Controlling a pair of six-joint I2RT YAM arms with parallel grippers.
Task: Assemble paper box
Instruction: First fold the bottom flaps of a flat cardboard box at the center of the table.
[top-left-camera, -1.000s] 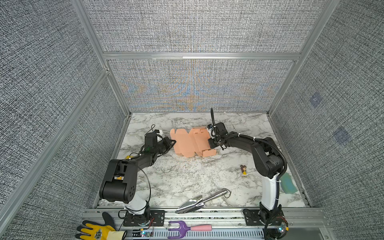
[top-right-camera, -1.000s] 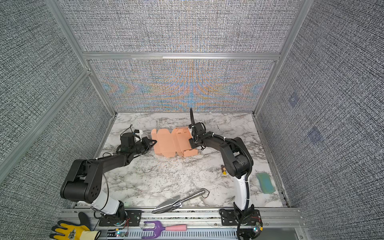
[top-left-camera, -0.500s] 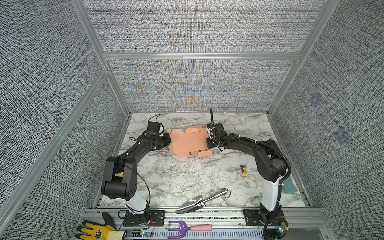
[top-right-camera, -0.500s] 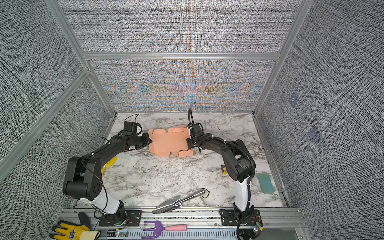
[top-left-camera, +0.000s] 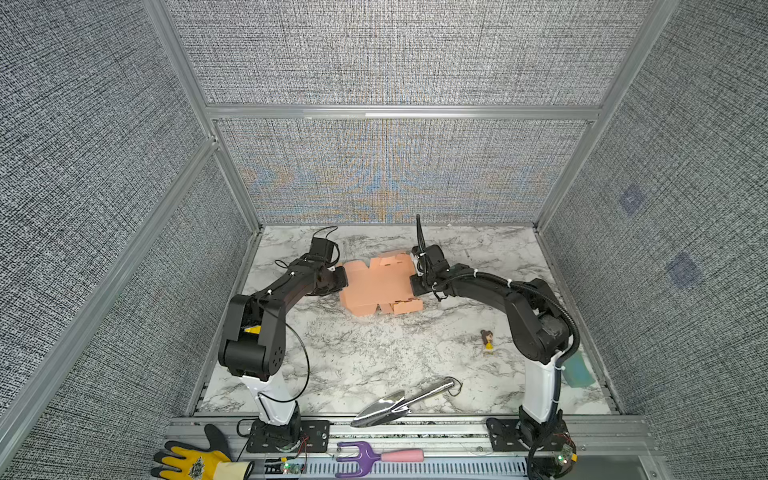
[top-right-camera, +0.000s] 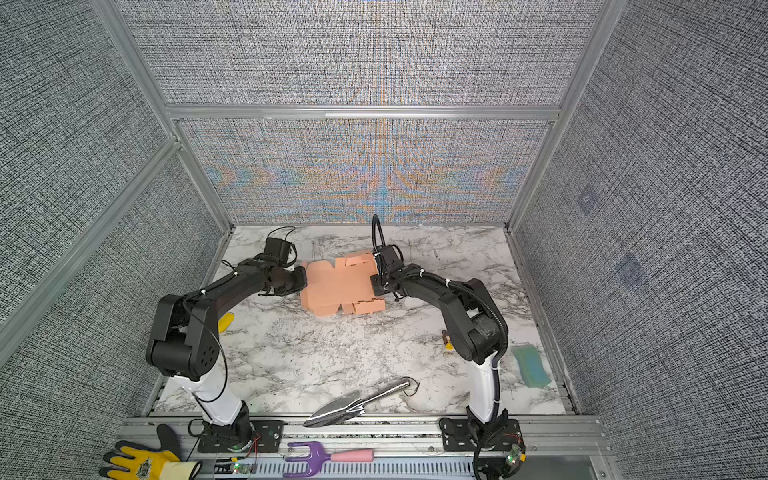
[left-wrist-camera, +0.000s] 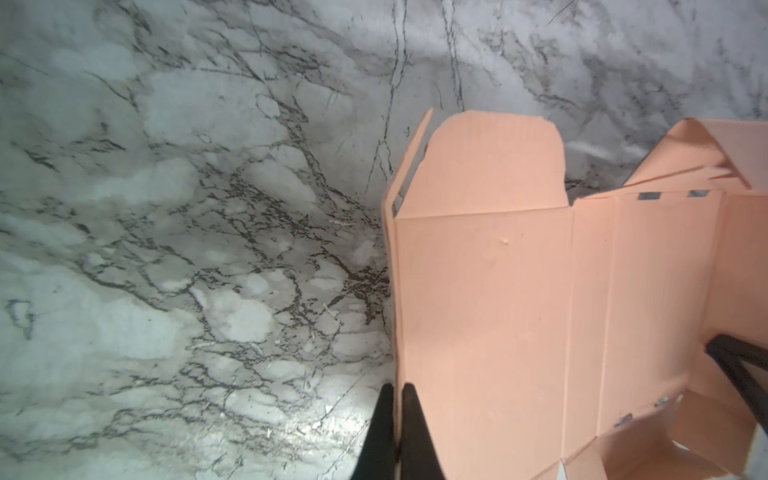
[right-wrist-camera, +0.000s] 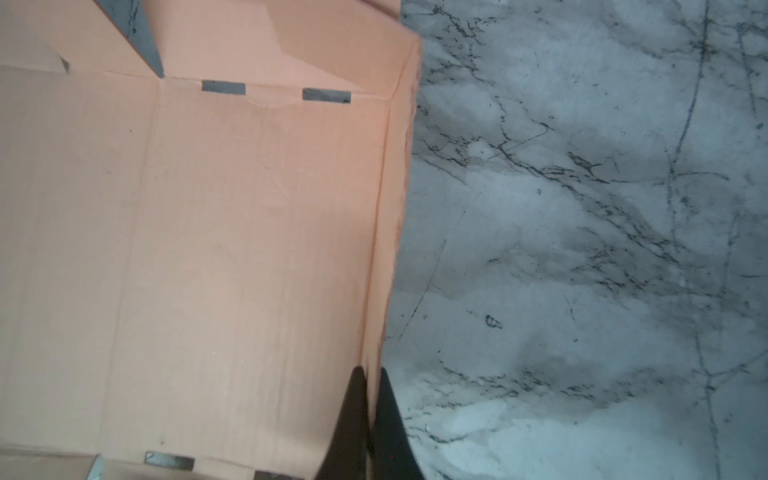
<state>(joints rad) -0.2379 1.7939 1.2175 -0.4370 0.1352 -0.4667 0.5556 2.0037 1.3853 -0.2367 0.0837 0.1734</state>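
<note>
The paper box (top-left-camera: 380, 284) (top-right-camera: 338, 286) is a salmon-pink creased cardboard sheet, partly folded, lying at the back middle of the marble table in both top views. My left gripper (top-left-camera: 341, 277) (top-right-camera: 304, 279) is at its left edge, shut on an upright side panel (left-wrist-camera: 478, 299), which sits between the two black fingertips (left-wrist-camera: 409, 399). My right gripper (top-left-camera: 414, 284) (top-right-camera: 376, 286) is at the opposite edge, shut on the raised side wall (right-wrist-camera: 384, 249). The box floor with slots (right-wrist-camera: 224, 87) shows in the right wrist view. My right gripper's tip (left-wrist-camera: 731, 365) shows in the left wrist view.
A metal trowel (top-left-camera: 401, 402) lies near the front edge. A small figurine (top-left-camera: 487, 338) stands by the right arm, and a teal sponge (top-right-camera: 531, 365) lies at the right. A yellow glove (top-left-camera: 195, 463) and a purple fork tool (top-left-camera: 374, 457) rest on the front rail.
My left hand turned, and stayed shut on the box's left edge. The box's right part shifted slightly to the left. The right gripper kept its hold.
</note>
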